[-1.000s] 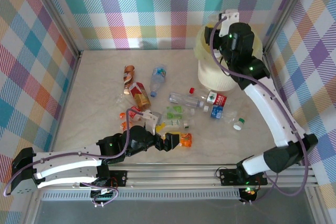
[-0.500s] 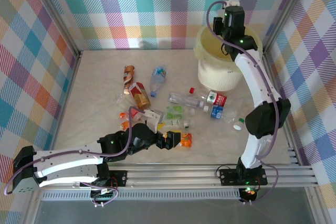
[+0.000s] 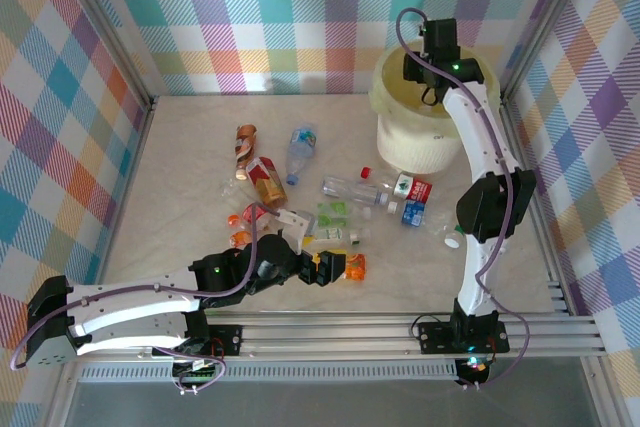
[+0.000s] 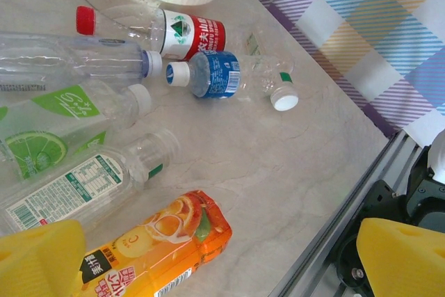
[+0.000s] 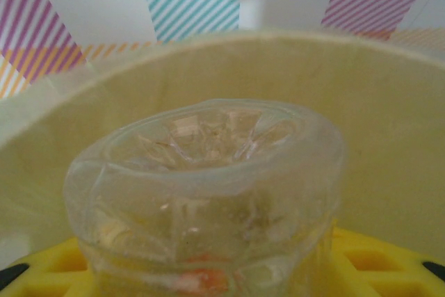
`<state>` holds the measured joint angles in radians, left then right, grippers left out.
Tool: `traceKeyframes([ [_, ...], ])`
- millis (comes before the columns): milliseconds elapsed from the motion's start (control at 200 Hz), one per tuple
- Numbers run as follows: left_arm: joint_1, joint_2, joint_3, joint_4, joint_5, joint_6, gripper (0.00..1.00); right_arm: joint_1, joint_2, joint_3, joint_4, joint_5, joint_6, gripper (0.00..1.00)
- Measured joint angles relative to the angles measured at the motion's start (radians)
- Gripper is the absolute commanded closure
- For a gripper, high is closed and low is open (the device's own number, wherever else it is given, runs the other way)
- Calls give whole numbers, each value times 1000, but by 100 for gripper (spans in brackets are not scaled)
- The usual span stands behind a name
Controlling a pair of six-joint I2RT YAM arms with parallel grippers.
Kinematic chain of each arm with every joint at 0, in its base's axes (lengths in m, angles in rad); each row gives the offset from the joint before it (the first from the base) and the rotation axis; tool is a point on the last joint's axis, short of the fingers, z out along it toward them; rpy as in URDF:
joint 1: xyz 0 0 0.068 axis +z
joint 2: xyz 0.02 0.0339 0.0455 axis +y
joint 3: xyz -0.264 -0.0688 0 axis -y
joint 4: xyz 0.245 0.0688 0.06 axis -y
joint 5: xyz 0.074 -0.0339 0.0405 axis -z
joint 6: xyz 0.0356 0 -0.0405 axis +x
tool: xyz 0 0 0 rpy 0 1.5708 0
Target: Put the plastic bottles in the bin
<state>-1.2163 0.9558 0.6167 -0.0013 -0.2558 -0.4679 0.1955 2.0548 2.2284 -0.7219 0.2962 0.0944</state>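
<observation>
My right end effector (image 3: 421, 69) squeezes a clear bottle (image 5: 208, 186) with the bin (image 5: 393, 126) just under it, and my left end effector (image 4: 222, 262) is spread wide, holding nothing, next to an orange bottle (image 4: 163, 245).

Table (image 3: 185, 197): left side is left bare; centre is crowded by plastic bottles (image 3: 350, 192). Bin (image 3: 410, 152) mouth is apparently occupied by right gripper (image 3: 418, 72) with clear bottle (image 5: 208, 186).

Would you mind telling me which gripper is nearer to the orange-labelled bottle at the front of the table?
Left. The left gripper sits right beside the orange-labelled bottle, jaws open; the right gripper is far off above the bin, shut on a clear bottle.
</observation>
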Motion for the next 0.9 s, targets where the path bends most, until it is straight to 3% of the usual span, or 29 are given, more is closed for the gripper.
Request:
traceKeyframes([
  [625, 0, 36, 20, -1, 55, 37, 0, -31, 132, 68, -240, -129, 56, 49],
  [900, 0, 55, 30, -3, 64, 39, 0, -40, 142, 86, -295, -146, 72, 43],
])
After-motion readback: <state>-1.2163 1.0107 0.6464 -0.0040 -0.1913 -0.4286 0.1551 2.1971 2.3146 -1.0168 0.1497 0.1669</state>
